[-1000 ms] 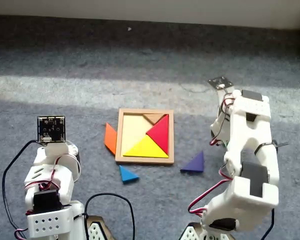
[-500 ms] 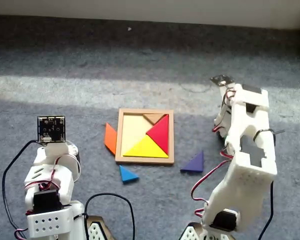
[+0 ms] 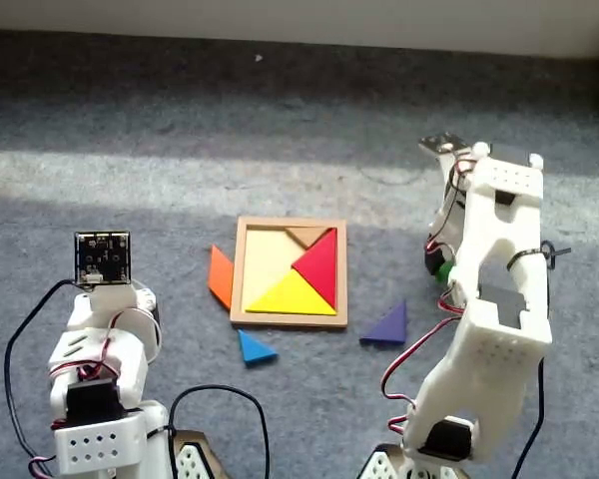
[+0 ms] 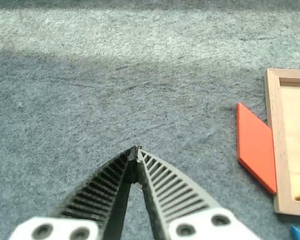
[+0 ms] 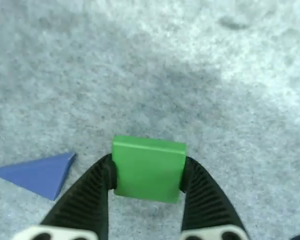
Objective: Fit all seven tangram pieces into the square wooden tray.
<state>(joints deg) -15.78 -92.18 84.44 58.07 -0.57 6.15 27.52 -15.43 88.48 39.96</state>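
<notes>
The square wooden tray (image 3: 239,274) lies mid-carpet holding a red triangle (image 3: 317,264), a yellow triangle (image 3: 290,295) and a small tan triangle (image 3: 304,235). An orange parallelogram (image 3: 220,275) (image 4: 256,146) lies against the tray's left side. A blue triangle (image 3: 254,347) lies below the tray, and a purple triangle (image 3: 388,325) (image 5: 38,173) sits to its lower right. My right gripper (image 5: 148,172) is shut on a green square (image 5: 148,167) (image 3: 443,270), held just above the carpet right of the tray. My left gripper (image 4: 136,152) is shut and empty, over bare carpet left of the tray (image 4: 276,145).
Grey carpet (image 3: 280,130) covers the whole work area, with a sunlit band across it behind the tray. A tiny orange speck (image 3: 259,58) lies far back. The right arm's white body (image 3: 494,299) stands over the carpet right of the purple triangle.
The right arm has stretched away from its base, and the green square now shows beneath its wrist. The left arm and all loose pieces kept still.
</notes>
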